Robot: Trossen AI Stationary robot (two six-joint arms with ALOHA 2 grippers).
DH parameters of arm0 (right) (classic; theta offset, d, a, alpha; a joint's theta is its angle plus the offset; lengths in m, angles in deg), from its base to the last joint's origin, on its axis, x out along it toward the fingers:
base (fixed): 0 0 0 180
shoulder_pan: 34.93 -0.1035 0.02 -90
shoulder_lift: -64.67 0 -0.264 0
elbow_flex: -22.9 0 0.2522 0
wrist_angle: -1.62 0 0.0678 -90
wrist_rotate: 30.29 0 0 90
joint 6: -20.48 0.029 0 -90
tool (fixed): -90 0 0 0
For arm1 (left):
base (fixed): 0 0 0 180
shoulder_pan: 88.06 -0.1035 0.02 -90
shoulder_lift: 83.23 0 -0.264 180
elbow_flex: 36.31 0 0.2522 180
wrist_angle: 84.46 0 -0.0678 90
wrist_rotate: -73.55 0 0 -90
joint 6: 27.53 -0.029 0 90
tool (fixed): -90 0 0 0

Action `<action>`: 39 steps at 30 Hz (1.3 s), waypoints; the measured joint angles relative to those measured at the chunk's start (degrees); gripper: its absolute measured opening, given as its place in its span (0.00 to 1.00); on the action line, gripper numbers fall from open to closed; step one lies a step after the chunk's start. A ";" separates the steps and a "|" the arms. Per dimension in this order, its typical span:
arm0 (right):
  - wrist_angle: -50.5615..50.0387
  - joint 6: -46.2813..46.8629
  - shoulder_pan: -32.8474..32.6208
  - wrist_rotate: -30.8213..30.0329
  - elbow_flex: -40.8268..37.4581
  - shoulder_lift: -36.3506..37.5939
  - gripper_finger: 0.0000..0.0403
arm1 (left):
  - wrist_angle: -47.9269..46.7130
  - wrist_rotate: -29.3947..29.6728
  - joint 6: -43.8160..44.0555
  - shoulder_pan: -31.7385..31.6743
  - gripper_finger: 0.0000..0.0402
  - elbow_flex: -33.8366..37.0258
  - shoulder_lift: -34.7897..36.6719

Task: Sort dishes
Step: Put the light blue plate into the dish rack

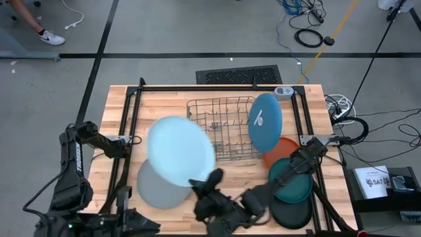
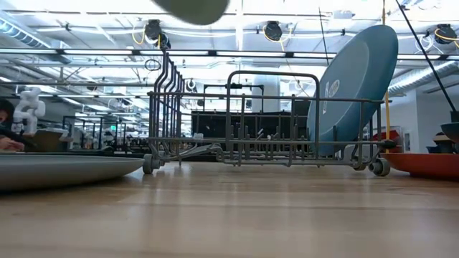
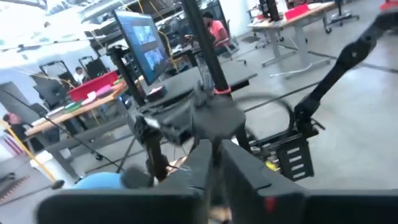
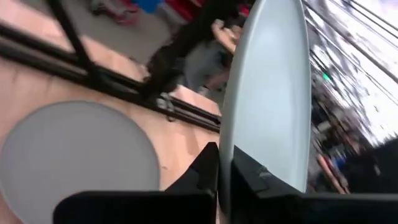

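My right gripper (image 1: 214,179) (image 4: 224,168) is shut on a pale blue plate (image 1: 177,148) (image 4: 273,93), raised high over the table's near middle. Only the plate's lower edge (image 2: 192,8) shows in the low view. Under it a grey plate (image 1: 154,191) (image 4: 74,155) lies flat on the wood. A blue plate (image 1: 264,123) (image 2: 358,86) stands on edge in the wire rack (image 1: 220,125). Orange (image 1: 284,148), teal (image 1: 296,181) and black (image 1: 291,214) plates lie at the right. My left gripper (image 3: 214,180) is up at the near edge, pointing level toward the right arm. My right gripper pinches the pale blue plate's rim (image 4: 229,155) at its near edge, one finger on each face. The fingers come from the table's near right side. The plate is lifted clear of the table and tilted steeply, rising away from the fingers.
A black frame (image 1: 131,118) runs round the wooden table. The rack's left slots (image 2: 168,100) hold no plate. Cables and a floor vent (image 1: 238,74) lie beyond the far edge. People sit at desks in the room behind.
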 joint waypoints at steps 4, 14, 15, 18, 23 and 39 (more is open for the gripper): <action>-13.37 16.28 -2.38 -11.04 0.01 3.64 0.01 | -0.93 -0.02 0.58 -0.35 0.26 0.03 -0.01; -45.94 61.85 -8.66 -21.95 -3.55 10.19 0.01 | -4.04 0.39 1.29 -1.06 0.44 0.55 -0.05; -46.72 61.96 -8.63 -22.11 -3.95 10.43 0.01 | -4.07 0.43 1.31 -1.47 0.44 0.92 -0.05; -52.20 72.69 -8.65 -21.88 -5.16 10.61 0.01 | -4.13 0.46 1.46 -2.58 0.44 1.58 -0.10; -51.26 74.97 -7.27 -17.57 -10.73 11.11 0.01 | -5.72 0.44 4.26 -4.08 0.44 2.40 -0.12; -0.76 11.90 -2.72 6.78 -12.72 8.86 0.01 | -7.99 -0.12 5.95 -7.51 0.44 2.41 -0.12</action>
